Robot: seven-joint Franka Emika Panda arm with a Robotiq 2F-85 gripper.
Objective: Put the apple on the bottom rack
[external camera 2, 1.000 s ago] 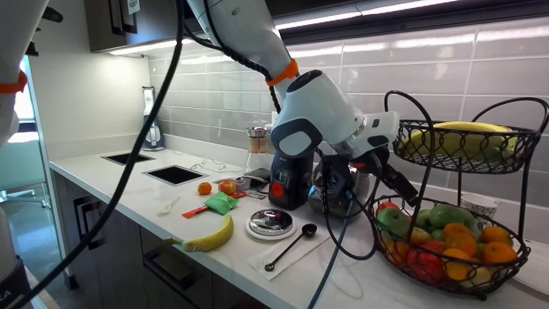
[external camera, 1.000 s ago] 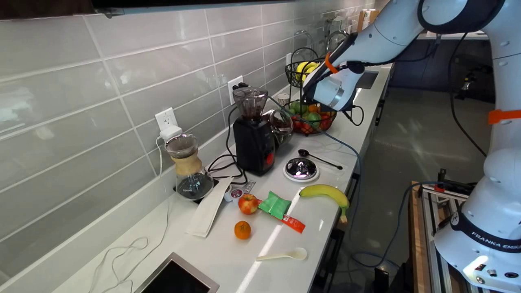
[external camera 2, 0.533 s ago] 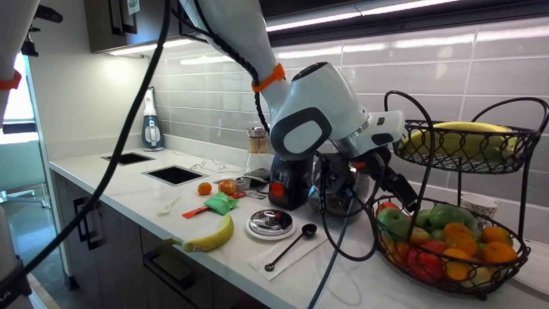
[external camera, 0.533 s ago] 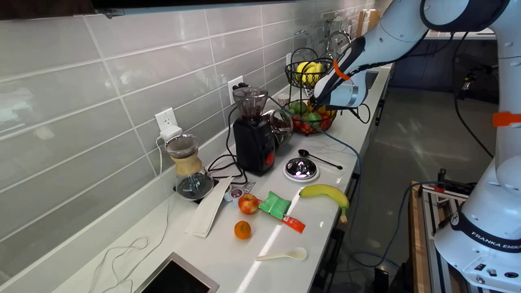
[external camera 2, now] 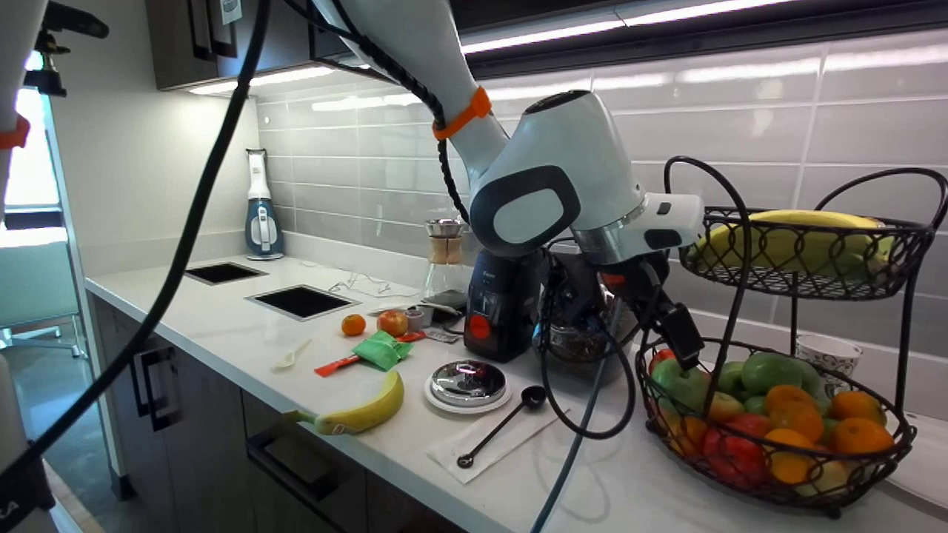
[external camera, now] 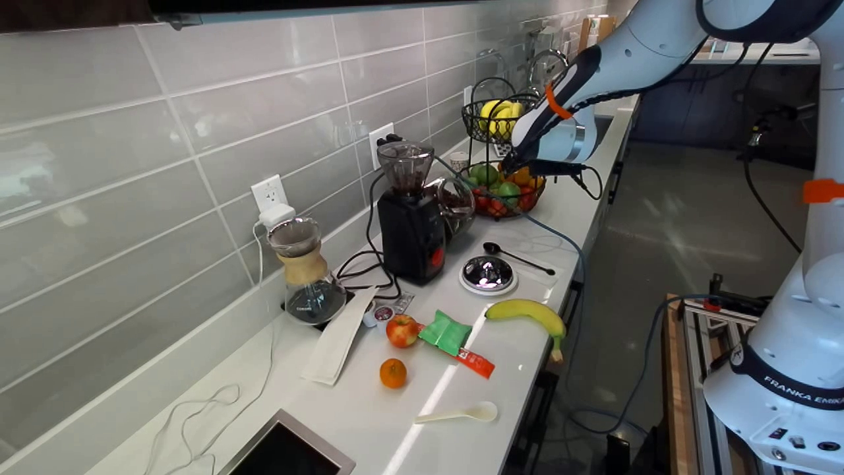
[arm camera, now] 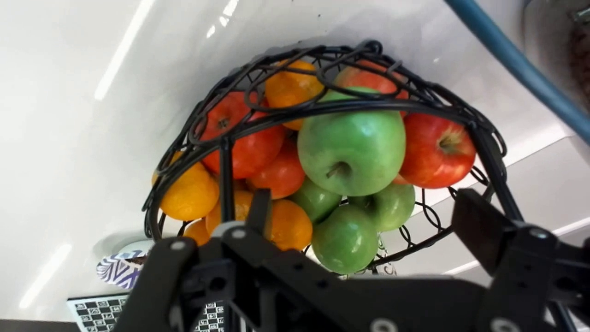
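Note:
Several light-green apples lie in the bottom rack; I cannot tell which one is the apple. The largest green apple (arm camera: 352, 147) sits on top, near the rim, in the wrist view; a green apple also shows in an exterior view (external camera 2: 680, 381). The bottom rack (arm camera: 295, 112) is the wide black wire basket, seen also in both exterior views (external camera 2: 905, 437) (external camera: 543, 189). My gripper (arm camera: 368, 200) is open and empty, fingers apart, pointing down above the rack's edge. In an exterior view its fingertips (external camera 2: 690, 361) are close to the rim and green apple.
The upper basket (external camera 2: 807, 285) with bananas overhangs the rack, with upright wire handles between. A coffee grinder (external camera 2: 500, 314) and glass jar stand beside the stand. A blue cable (external camera 2: 574, 459) crosses the counter. A banana (external camera: 527, 310), red apple (external camera: 402, 330) and orange (external camera: 393, 373) lie farther along.
My gripper has drawn back slightly from the stand and lowered, tilting more steeply downward. The arm has shifted right in an exterior view, uncovering the upper basket's bananas. The fruit has not moved.

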